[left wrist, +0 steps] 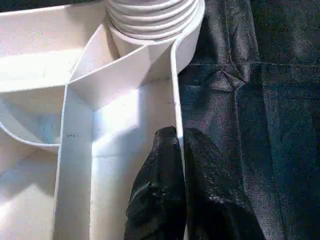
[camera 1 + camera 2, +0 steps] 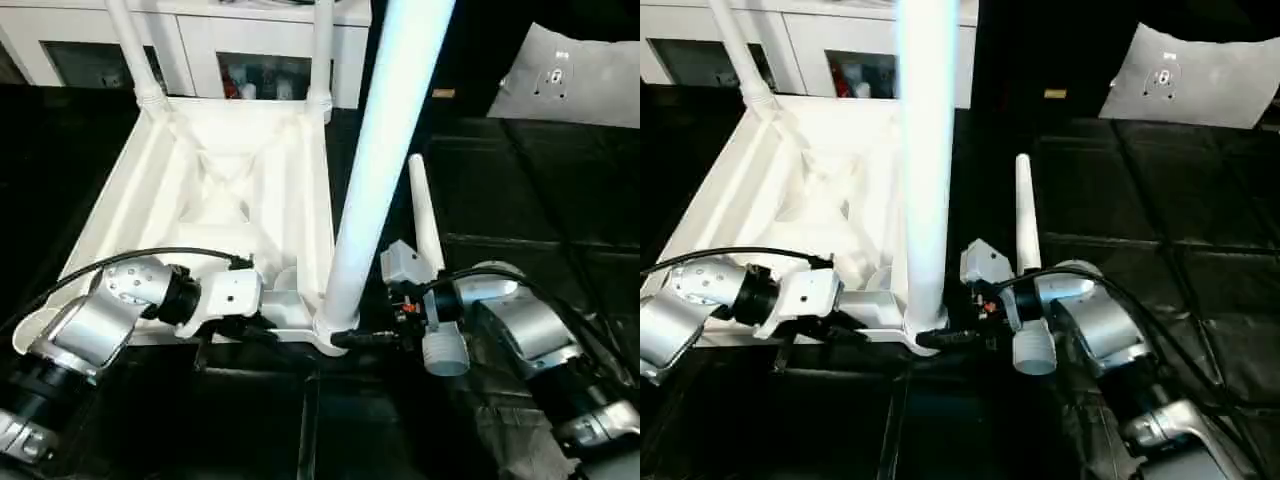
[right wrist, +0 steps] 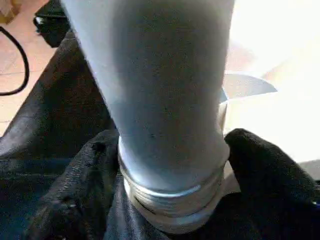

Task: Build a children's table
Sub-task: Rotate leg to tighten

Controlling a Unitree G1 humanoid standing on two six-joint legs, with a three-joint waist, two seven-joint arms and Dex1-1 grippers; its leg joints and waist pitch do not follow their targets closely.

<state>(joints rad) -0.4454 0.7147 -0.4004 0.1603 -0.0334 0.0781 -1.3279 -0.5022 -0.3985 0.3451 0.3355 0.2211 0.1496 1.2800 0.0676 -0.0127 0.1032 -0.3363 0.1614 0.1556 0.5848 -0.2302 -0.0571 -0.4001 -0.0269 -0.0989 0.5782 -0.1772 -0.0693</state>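
A black sheet (image 2: pixel 560 200), creased and folded into squares, covers the floor. The white table top (image 2: pixel 230 200) lies on it upside down, ribbed underside up, with legs standing in its corner sockets. Just beside its right edge a loose leg (image 2: pixel 425 215) lies flat on the sheet, pointing away from the robot. Farther off to the right rests a white pad (image 2: pixel 575 75).
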